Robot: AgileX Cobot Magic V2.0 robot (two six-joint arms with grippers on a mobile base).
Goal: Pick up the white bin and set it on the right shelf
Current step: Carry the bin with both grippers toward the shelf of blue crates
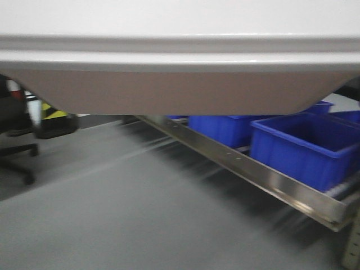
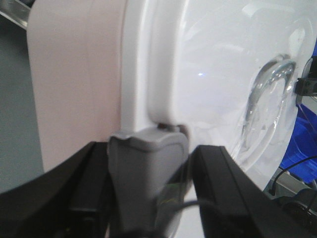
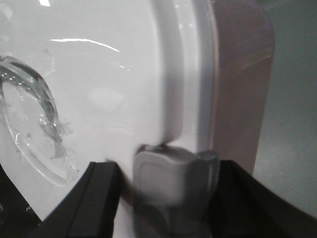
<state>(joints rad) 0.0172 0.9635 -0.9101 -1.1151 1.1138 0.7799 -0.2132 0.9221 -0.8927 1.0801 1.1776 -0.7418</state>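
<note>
The white bin (image 1: 180, 56) hangs close in front of the front camera and fills the top of that view, with its pinkish side below the white lid rim. In the left wrist view my left gripper (image 2: 148, 166) is shut on the bin's grey end latch (image 2: 148, 158), with the glossy lid (image 2: 213, 64) beyond. In the right wrist view my right gripper (image 3: 168, 186) is shut on the grey latch (image 3: 171, 183) at the other end of the lid (image 3: 99, 89). The right shelf (image 1: 253, 169) shows its steel front rail running low at the right, below the bin.
Blue open crates (image 1: 309, 146) stand in a row on the steel shelf level, and one (image 2: 302, 144) shows in the left wrist view. A perforated upright (image 1: 353, 247) is at the far right. A black office chair (image 1: 17, 152) and a yellow-black object (image 1: 53, 112) are at the left. The grey floor looks blurred.
</note>
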